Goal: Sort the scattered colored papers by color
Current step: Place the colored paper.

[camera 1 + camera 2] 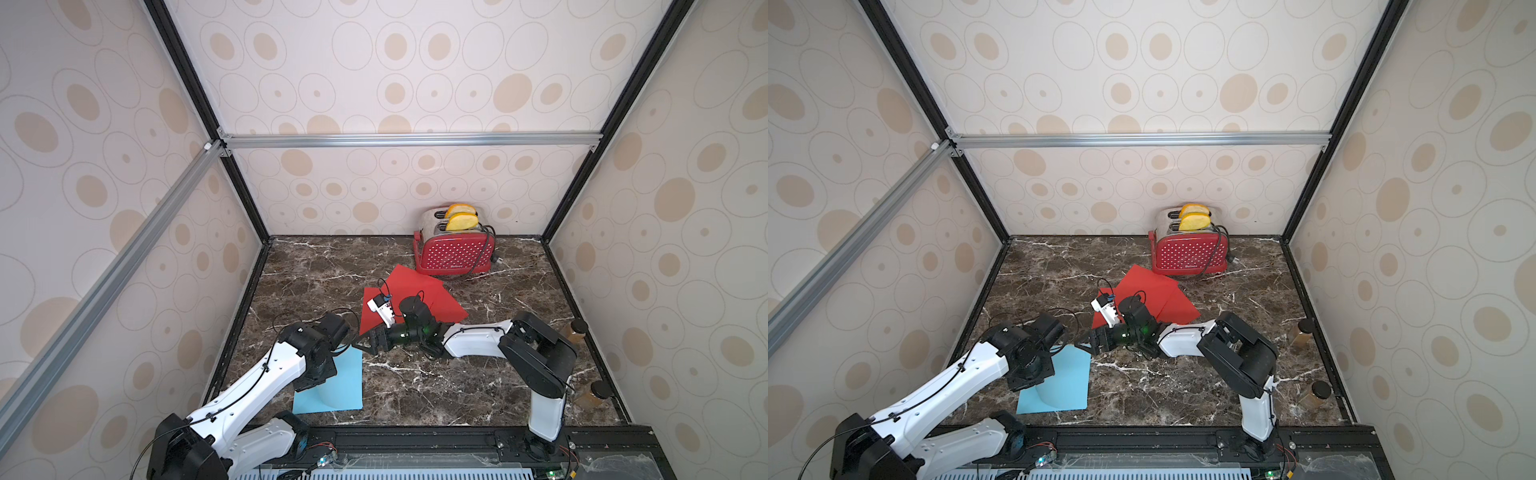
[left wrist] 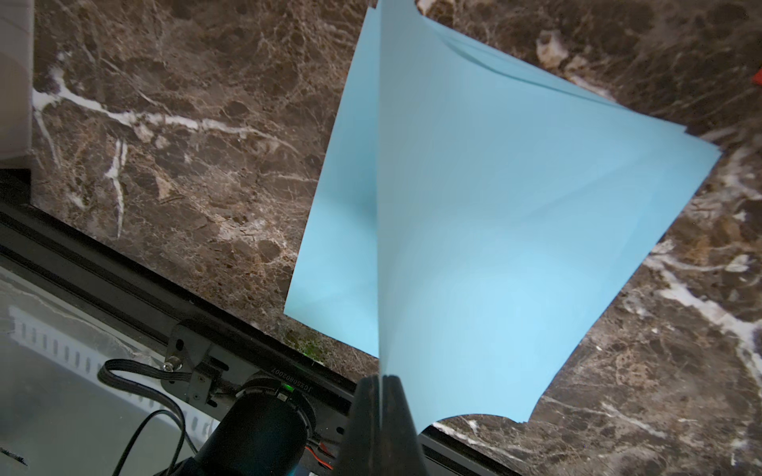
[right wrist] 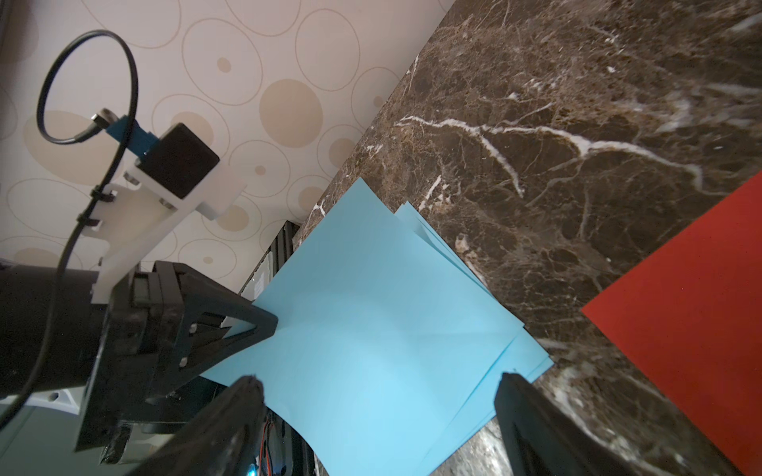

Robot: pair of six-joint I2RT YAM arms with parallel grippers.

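Left pincer [image 2: 383,377] clamps a blue paper [image 2: 515,226], mostly covering blue stack [image 2: 330,255]; right pincer [image 3: 379,381] gapes.

The right gripper [image 3: 377,383] holds its fingers [image 3: 243,395] wide apart, and a fanned pile of blue papers [image 3: 525,358] on the brown marble table [image 3: 536,144] shows between them. The left gripper [image 3: 266,323] comes in from the patterned wall [image 3: 206,62] side, jaws pinched on the edge of the top blue sheet [image 3: 363,313] — that sheet curves up off the ones beneath. A red paper [image 3: 692,329] lies flat, apart from the pile — bare marble between.
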